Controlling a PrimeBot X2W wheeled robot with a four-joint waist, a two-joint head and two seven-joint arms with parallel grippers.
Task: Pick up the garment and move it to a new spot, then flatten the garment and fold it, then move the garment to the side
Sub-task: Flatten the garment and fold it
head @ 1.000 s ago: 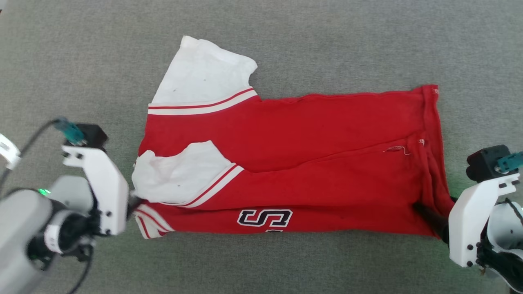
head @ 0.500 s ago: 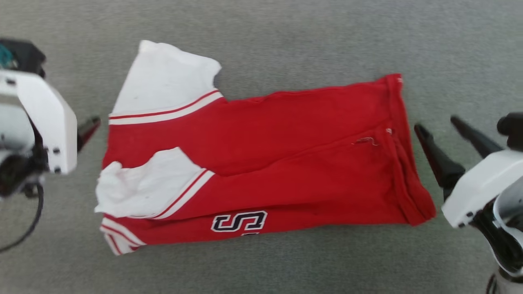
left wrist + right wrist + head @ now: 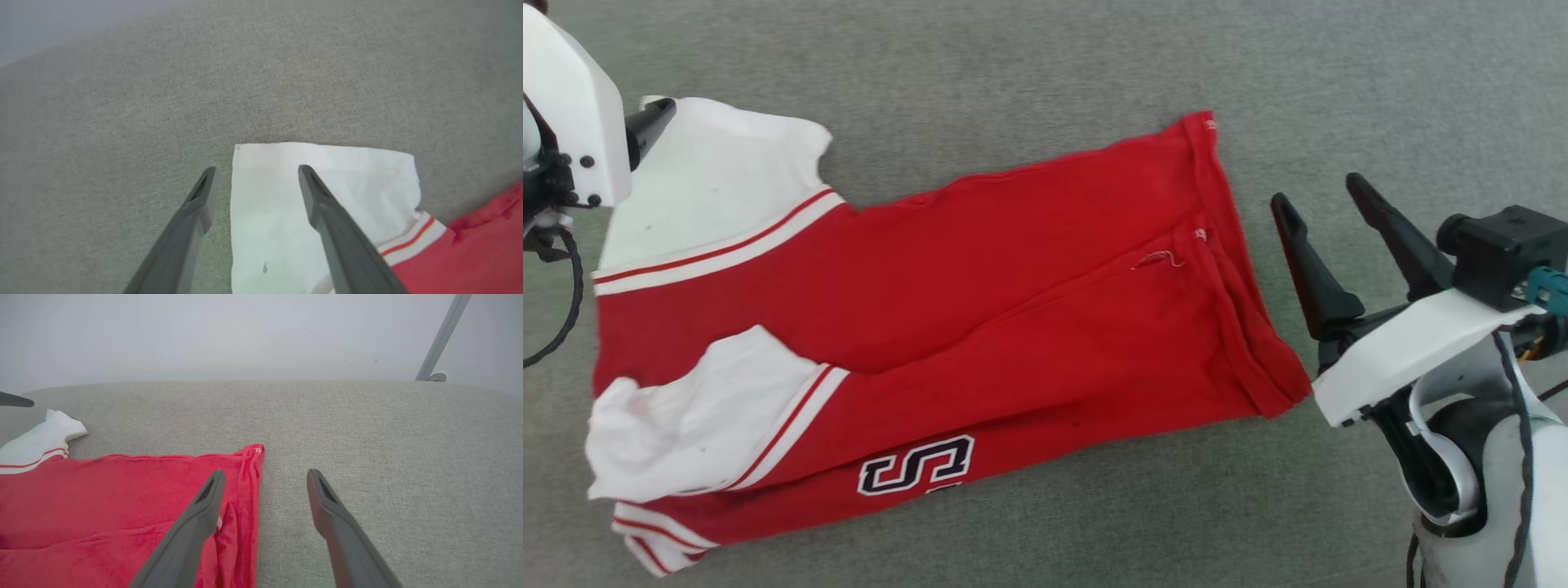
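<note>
The garment lies flat on the grey cloth-covered table, folded lengthwise into a long red band. Its hem end is toward the robot's right and its sleeves toward the left. Neither pincer holds it.

The head view takes in the whole shirt. One white sleeve with striped trim is spread out at the far left. A second sleeve is folded over the red body nearer the robot. A black, white-outlined "S" shows on the near strip, and a loose thread sits beside the hem.

The right pincer stands just beside the hem and clear of the cloth, its two dark fingers spread wide.

The left wrist view shows the left pincer with its fingers also wide apart. One finger is over the bare table and the other over the spread sleeve, straddling the sleeve's side edge. Whether the tips touch the cloth I cannot tell.

The right wrist view shows the table's far edge, with a pale wall and a slanted grey pole behind it. The garment's far hem corner lies well in from that edge. Here one finger overlaps the red hem and the other sits over bare table. A dark tip at that view's left border, near the spread sleeve, is probably a finger of the other arm.
</note>
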